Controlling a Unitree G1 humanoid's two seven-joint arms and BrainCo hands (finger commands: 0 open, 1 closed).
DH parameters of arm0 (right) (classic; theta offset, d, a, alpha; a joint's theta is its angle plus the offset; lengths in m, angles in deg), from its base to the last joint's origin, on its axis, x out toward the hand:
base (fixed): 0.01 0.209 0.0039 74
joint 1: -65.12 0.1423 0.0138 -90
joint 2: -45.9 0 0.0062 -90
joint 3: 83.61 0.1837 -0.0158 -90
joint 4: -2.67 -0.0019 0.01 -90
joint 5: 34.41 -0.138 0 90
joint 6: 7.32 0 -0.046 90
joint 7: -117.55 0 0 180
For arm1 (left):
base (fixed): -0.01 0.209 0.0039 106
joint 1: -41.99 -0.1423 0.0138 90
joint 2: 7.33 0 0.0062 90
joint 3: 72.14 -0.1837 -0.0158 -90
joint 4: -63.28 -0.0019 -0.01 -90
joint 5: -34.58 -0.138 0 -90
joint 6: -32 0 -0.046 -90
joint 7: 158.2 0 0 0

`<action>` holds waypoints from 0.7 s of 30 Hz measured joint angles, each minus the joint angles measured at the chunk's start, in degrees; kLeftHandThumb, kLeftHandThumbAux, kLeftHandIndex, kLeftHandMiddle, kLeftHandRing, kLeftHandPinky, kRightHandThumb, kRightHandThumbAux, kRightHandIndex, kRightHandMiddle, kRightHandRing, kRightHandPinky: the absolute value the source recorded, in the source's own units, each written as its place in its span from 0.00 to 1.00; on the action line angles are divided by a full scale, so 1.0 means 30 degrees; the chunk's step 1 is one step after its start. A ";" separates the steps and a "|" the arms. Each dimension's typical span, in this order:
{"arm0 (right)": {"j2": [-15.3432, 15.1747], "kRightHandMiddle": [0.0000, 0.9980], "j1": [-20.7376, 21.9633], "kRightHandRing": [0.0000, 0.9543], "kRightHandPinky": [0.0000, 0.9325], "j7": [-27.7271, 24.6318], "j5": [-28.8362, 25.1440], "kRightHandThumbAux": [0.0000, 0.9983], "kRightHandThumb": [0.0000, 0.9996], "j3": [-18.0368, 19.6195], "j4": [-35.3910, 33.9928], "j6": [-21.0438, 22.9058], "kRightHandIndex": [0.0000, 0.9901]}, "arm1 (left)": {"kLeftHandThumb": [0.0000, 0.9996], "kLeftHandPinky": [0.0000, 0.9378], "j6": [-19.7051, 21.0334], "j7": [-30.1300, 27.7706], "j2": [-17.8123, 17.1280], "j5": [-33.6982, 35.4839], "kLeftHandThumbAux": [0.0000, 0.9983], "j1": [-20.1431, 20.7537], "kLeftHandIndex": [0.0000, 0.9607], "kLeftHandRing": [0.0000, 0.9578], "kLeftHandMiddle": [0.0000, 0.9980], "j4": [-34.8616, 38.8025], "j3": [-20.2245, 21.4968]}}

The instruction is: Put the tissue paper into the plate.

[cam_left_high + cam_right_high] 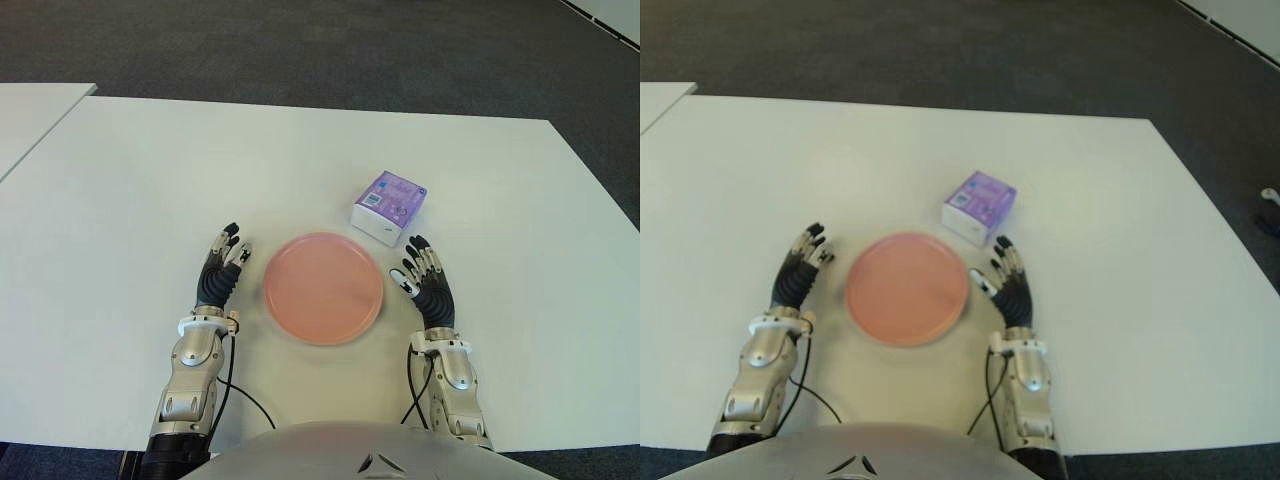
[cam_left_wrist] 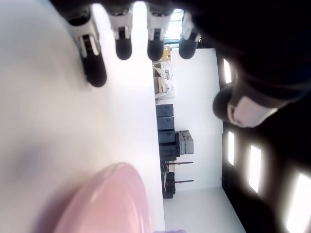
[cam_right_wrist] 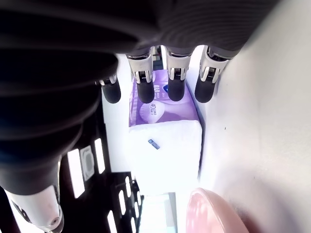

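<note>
- Left eye view shows the tissue pack [image 1: 389,206], a small purple-and-white wrapped block, lying flat on the white table [image 1: 130,190], just beyond the far right edge of the pink plate [image 1: 323,287] and not in it; whether pack and plate touch is hard to tell.
- Nothing holds the pack, so by my reading the task has not really begun: the grasp is yet to come.
- Right wrist view faces the pack end-on: a white end panel with a small dark mark, a purple top with pale print and a blue logo, none of it legible enough to read a brand.
- Plate is bare, sitting centred before the robot between the two hands, which makes it an easy drop target from either side.
- Right hand [image 1: 426,281] shows just right of the plate, fingers extended and loose, grasping nothing; its fingertips [image 3: 176,91] point toward the pack, close in front of it but apart, likely staged for the reach since it is the nearer hand.
- Left hand [image 1: 222,265] shows just left of the plate, fingers straight and relaxed, also without a load, and looks idle.
</note>
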 measured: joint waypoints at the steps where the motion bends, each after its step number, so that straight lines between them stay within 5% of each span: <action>1: 0.0001 0.00 -0.0005 0.00 0.00 0.0000 -0.0001 0.71 0.24 0.0001 0.0000 -0.0001 0.00 | 0.00 0.00 0.0007 0.0000 0.0000 0.0002 0.47 0.0000 0.00 0.00 0.00 0.0005 0.0001; 21: 0.0179 0.00 -0.0121 0.00 0.00 0.0123 -0.0006 0.71 0.27 -0.0054 -0.0197 0.0088 0.00 | 0.00 0.00 0.0275 0.0000 -0.0001 -0.0011 0.47 -0.0041 0.00 0.00 0.00 0.0227 0.0002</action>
